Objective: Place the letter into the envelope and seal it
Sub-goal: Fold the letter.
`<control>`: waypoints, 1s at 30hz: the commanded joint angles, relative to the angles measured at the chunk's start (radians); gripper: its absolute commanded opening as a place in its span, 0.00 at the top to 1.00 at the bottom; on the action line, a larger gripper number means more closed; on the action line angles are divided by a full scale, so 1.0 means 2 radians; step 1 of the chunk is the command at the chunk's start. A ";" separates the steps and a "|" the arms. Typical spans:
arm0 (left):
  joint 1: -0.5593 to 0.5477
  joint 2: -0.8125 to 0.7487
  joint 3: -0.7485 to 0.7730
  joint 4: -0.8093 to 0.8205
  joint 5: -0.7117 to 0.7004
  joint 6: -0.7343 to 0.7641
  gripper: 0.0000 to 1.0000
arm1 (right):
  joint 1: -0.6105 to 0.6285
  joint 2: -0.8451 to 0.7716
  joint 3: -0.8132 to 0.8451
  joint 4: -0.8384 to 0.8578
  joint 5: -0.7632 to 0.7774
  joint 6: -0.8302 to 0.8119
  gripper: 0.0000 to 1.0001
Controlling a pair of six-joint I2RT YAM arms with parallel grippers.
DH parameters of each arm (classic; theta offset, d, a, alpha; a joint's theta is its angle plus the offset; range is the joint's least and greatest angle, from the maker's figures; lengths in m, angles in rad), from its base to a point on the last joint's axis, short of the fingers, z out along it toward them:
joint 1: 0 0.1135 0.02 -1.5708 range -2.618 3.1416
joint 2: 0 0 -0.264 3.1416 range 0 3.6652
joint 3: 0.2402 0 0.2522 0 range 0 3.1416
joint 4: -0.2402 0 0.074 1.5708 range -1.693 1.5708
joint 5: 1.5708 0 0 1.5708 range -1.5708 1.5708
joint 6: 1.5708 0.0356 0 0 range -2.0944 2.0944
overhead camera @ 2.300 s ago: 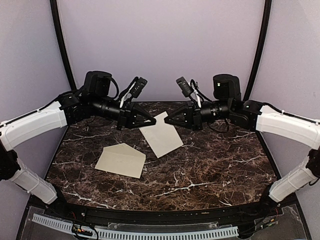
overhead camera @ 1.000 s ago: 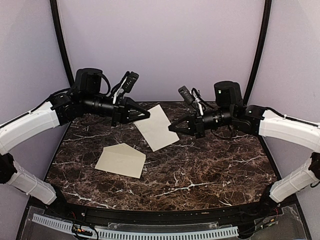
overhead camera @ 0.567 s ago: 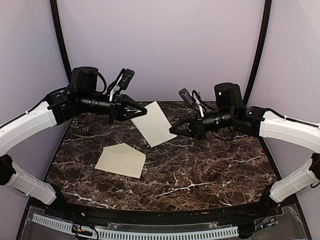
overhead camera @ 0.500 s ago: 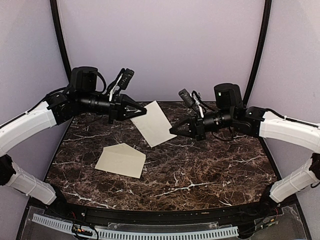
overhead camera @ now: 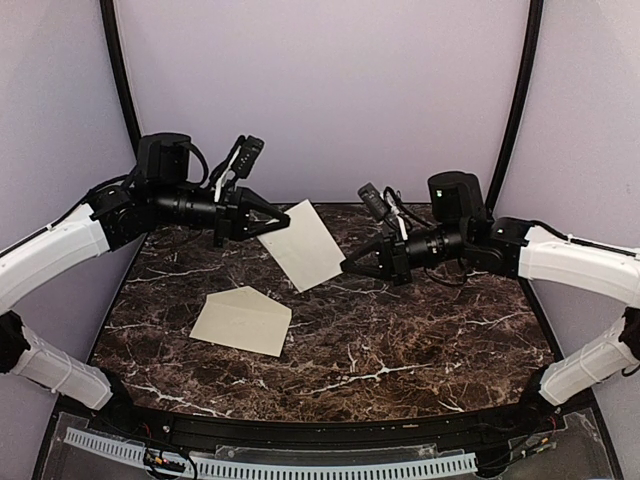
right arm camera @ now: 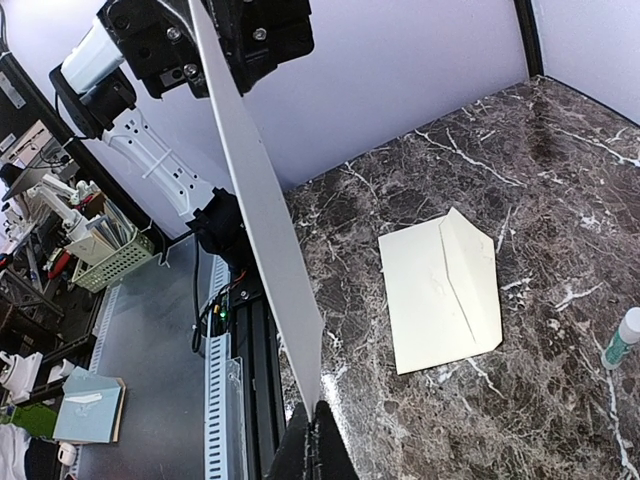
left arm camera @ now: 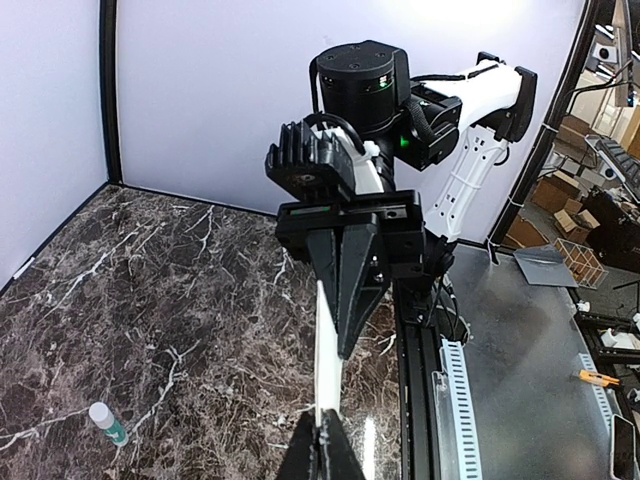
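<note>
The letter (overhead camera: 302, 245) hangs in the air over the back of the table, stretched between both grippers, its plain side facing the top camera. My left gripper (overhead camera: 286, 218) is shut on its upper left edge, and my right gripper (overhead camera: 346, 268) is shut on its lower right corner. The left wrist view shows the letter (left arm camera: 328, 350) edge-on, running from my left gripper (left arm camera: 322, 425) to the other arm's fingers. In the right wrist view the letter (right arm camera: 260, 220) rises from my right gripper (right arm camera: 318, 415). The cream envelope (overhead camera: 242, 320) lies flat on the table, flap open (right arm camera: 440, 290).
The dark marble table (overhead camera: 420, 340) is ringed by purple walls. A small white bottle with a green base (left arm camera: 107, 423) stands on the marble, also at the right wrist view's edge (right arm camera: 622, 340). A slotted cable rail (overhead camera: 300, 465) runs along the near edge.
Both grippers stay shut on the letter. The left gripper has drawn back to the left and up, the right has sunk slightly, and the sheet now hangs more steeply.
</note>
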 commanded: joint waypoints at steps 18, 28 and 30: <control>0.024 -0.076 -0.065 0.124 -0.066 -0.073 1.00 | -0.009 -0.035 -0.038 0.079 0.011 0.031 0.87; 0.024 -0.122 -0.144 0.279 -0.127 -0.190 1.00 | -0.009 -0.024 -0.049 0.297 -0.058 0.211 0.83; 0.024 -0.123 -0.154 0.303 -0.134 -0.210 1.00 | -0.009 -0.016 -0.034 0.296 -0.046 0.234 0.93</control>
